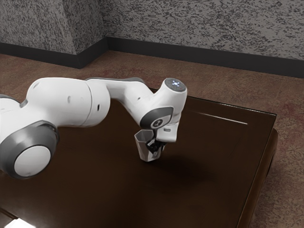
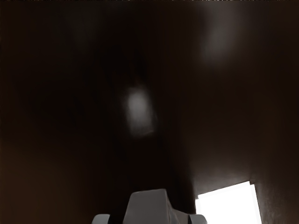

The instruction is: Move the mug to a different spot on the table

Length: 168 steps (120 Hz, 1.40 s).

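A grey mug stands on the dark brown table, near its middle. My black gripper comes down from above onto the side of the mug toward the exterior view's right. Its fingers are closed on the mug's wall there. I cannot tell whether the mug's base touches the table or hangs just above it. In the wrist view a grey shape, the mug, lies between my fingertips at the bottom edge, with the dark table top behind it.
The table's far edge and the edge toward the exterior view's right drop to a brown carpet floor. A bright reflection patch lies on the table top beside the mug.
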Available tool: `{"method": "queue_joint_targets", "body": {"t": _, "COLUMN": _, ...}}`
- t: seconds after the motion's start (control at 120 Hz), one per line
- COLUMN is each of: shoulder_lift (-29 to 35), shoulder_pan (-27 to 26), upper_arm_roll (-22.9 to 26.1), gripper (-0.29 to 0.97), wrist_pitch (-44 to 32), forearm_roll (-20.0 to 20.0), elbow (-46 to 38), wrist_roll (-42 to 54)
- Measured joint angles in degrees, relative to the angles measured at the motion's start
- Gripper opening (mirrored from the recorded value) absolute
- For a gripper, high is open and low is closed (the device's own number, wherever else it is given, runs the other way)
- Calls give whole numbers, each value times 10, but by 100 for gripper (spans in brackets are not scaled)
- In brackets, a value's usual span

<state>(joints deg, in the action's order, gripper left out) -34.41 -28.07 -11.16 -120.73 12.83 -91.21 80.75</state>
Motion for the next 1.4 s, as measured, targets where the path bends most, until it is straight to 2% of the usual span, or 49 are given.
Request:
{"method": "queue_joint_targets", "body": {"t": 0.392, "shoulder_lift": 21, "shoulder_pan": 1, "upper_arm_roll": -1, "gripper": 4, "wrist_pitch": -2, "forearm_roll": 2, "elbow": -3, "wrist_roll": 7}}
{"method": "queue_joint_targets", "body": {"t": 0.483, "shoulder_lift": 28, "shoulder_pan": 2, "upper_arm_roll": -11, "gripper": -1, "wrist_pitch": -1, "forearm_roll": 5, "elbow": -7, "wrist_roll": 5}}
{"method": "queue_joint_targets", "body": {"t": 0.717, "shoulder_lift": 34, "shoulder_pan": 2, "upper_arm_roll": -27, "gripper": -6, "wrist_pitch": 35, "forearm_roll": 58, "elbow": -14, "wrist_roll": -27}}
{"method": "queue_joint_targets", "body": {"t": 0.967, "shoulder_lift": 42, "shoulder_pan": 1, "upper_arm_roll": -43, "gripper": -7, "wrist_pitch": 65, "forearm_roll": 123, "elbow": -57, "wrist_roll": -115}}
{"method": "queue_joint_targets", "body": {"t": 1.358, "shoulder_lift": 25, "shoulder_pan": 2, "upper_arm_roll": -44, "gripper": -9, "wrist_pitch": 57, "forearm_roll": 144, "elbow": -76, "wrist_roll": -242}}
{"method": "queue_joint_targets", "body": {"t": 1.4, "shoulder_lift": 25, "shoulder_pan": 2, "upper_arm_roll": -44, "gripper": -5, "wrist_pitch": 55, "forearm_roll": 144, "elbow": -76, "wrist_roll": -251}}
